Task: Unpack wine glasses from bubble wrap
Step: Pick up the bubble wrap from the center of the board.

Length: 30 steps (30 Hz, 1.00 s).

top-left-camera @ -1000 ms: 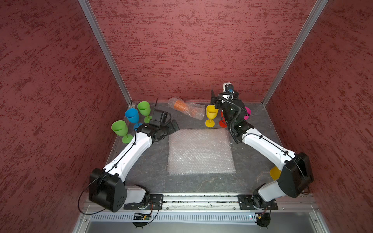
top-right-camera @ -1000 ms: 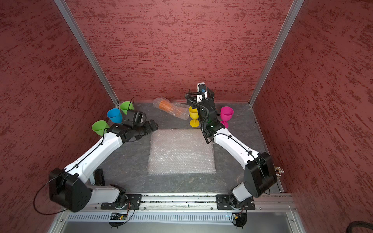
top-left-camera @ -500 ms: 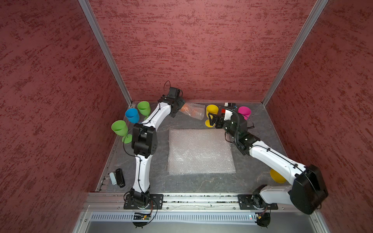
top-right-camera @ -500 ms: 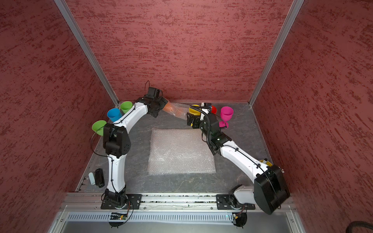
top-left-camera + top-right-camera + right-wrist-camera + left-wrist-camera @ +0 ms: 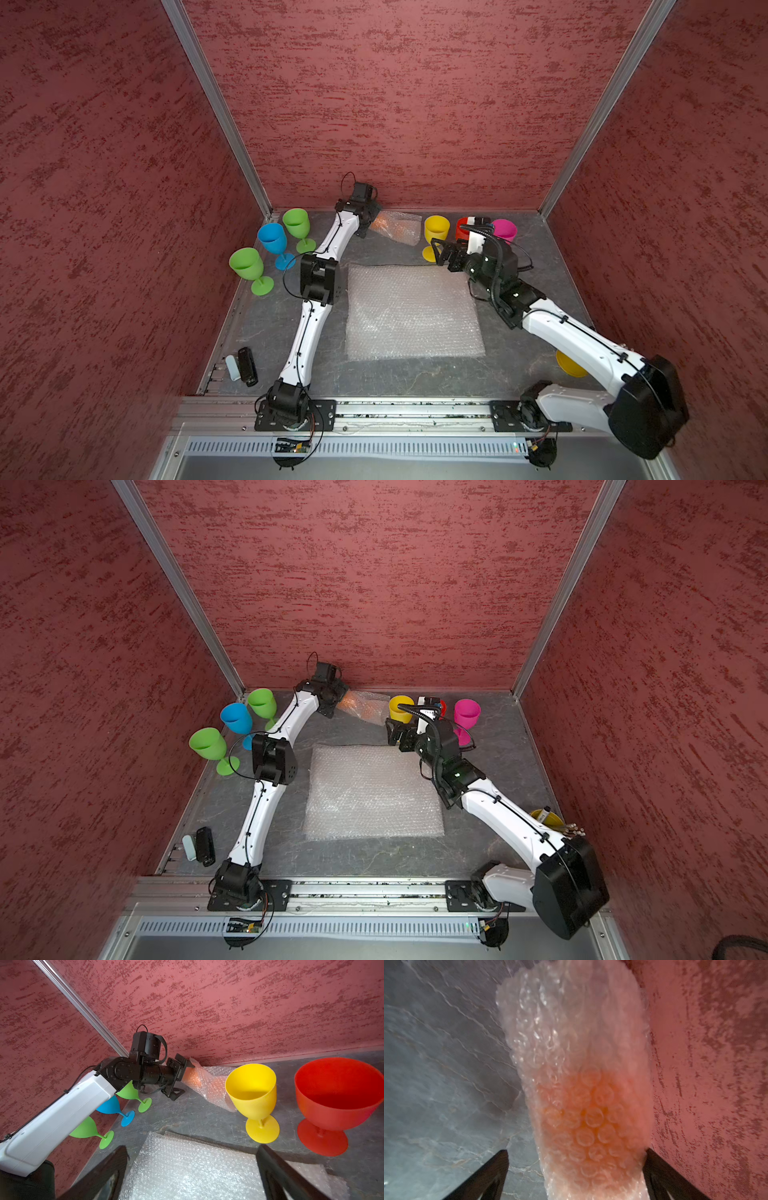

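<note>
My left gripper stood open around the roll, the right gripper open too, and I feared closing might push it into the yellow glass.

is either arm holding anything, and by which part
Nothing is held. The left gripper stands open astride one end of the wrapped orange glass; the right gripper hangs open near the flat bubble wrap.
</note>
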Tool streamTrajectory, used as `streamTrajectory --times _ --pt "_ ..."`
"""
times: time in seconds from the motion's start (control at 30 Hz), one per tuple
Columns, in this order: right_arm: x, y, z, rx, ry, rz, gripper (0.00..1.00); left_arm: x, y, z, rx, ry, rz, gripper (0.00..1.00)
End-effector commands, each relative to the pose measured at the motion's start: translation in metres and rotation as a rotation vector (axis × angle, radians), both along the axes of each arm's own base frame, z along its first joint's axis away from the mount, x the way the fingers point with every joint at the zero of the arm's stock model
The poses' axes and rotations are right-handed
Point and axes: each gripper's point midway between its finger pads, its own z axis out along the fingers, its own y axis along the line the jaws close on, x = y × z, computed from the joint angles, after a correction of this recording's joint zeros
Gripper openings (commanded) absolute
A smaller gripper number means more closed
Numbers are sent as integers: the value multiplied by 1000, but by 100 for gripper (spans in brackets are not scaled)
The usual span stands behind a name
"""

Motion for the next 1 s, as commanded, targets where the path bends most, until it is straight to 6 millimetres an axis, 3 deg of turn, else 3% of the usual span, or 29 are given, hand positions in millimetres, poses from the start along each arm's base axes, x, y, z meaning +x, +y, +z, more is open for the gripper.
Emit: streamTrajectory --times 0.0,0.13,0.33,0.53,0.73,0.87,0.97 --pt "2 -3 5 5 -4 -31 98 -9 9 -35 13 89 38 100" --pt "1 -6 1 10 -4 -41 98 -6 6 -52 8 93 24 100" --pt "-5 -6 -9 20 7 -27 98 6 12 -59 -20 60 12 99" --pt "-7 -2 -11 33 19 -4 98 13 28 -51 -1 28 5 88" --pt "-8 -1 -13 33 22 2 98 26 33 -57 -60 -18 -33 76" --pt "-10 0 -15 23 34 13 98 25 37 -44 -52 -24 -48 76" --pt "-13 -4 -15 10 37 3 98 15 39 -23 -43 -26 -48 78"
